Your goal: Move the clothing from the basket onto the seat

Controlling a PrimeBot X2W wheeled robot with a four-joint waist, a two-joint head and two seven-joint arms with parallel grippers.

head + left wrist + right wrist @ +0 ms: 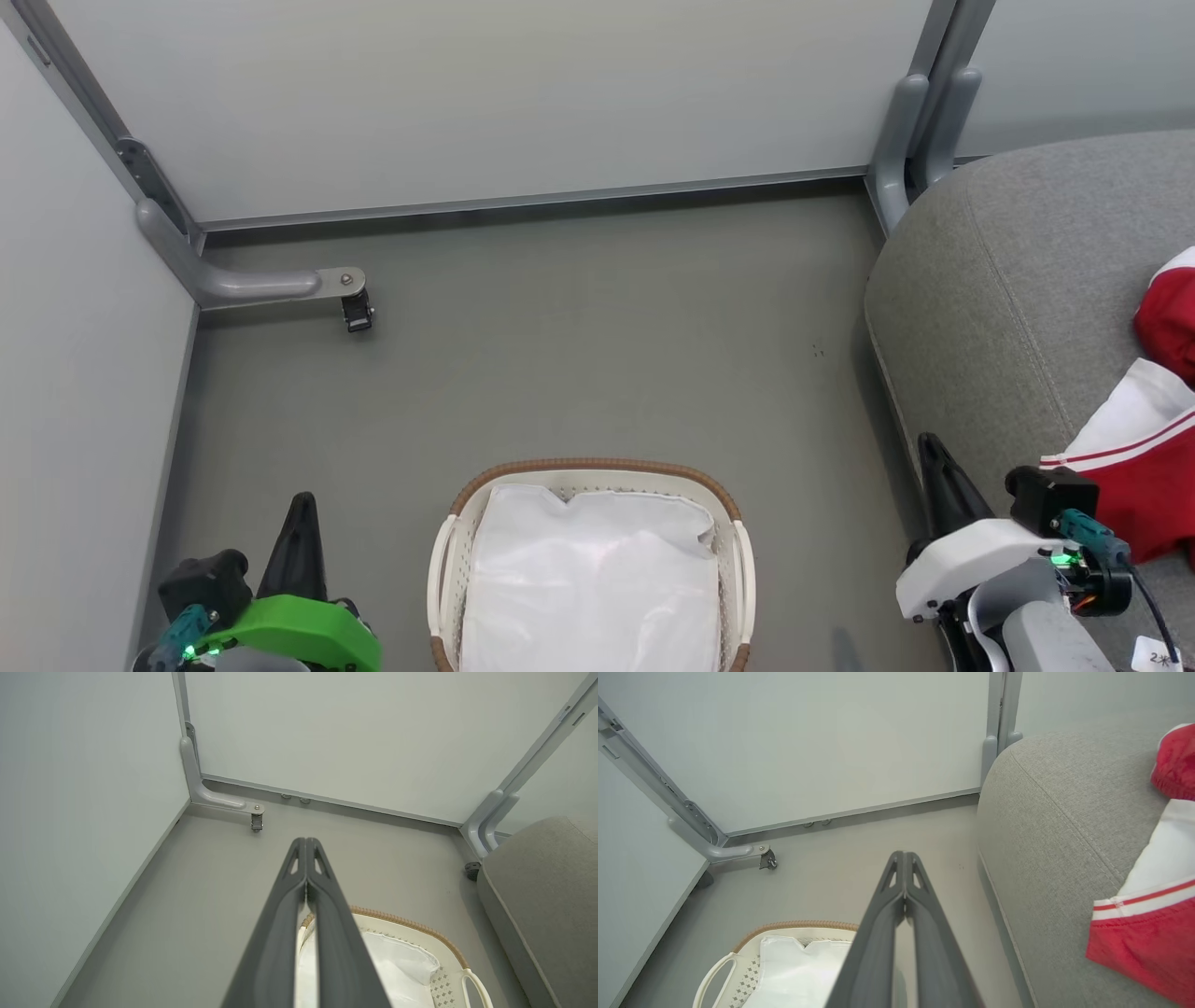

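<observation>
The red clothing (1153, 476) with white panels and stripe trim lies on the grey seat (999, 280) at the right; the right wrist view shows the clothing (1143, 926) on the seat (1055, 826) too. The white basket (588, 471) with a brown rim sits on the floor at bottom centre, holding a plain white liner sheet (593, 579). My left gripper (301, 509) hangs shut left of the basket, holding nothing. My right gripper (931, 448) is shut and empty between the basket and the seat's edge. Each wrist view shows its own fingers pressed together, left gripper (306, 842) and right gripper (904, 855).
Pale partition walls (485, 103) close off the back and left. A grey metal bracket with a caster (355, 303) juts onto the floor at the back left. Another grey post (920, 121) stands by the seat's far corner. Grey floor (579, 345) lies beyond the basket.
</observation>
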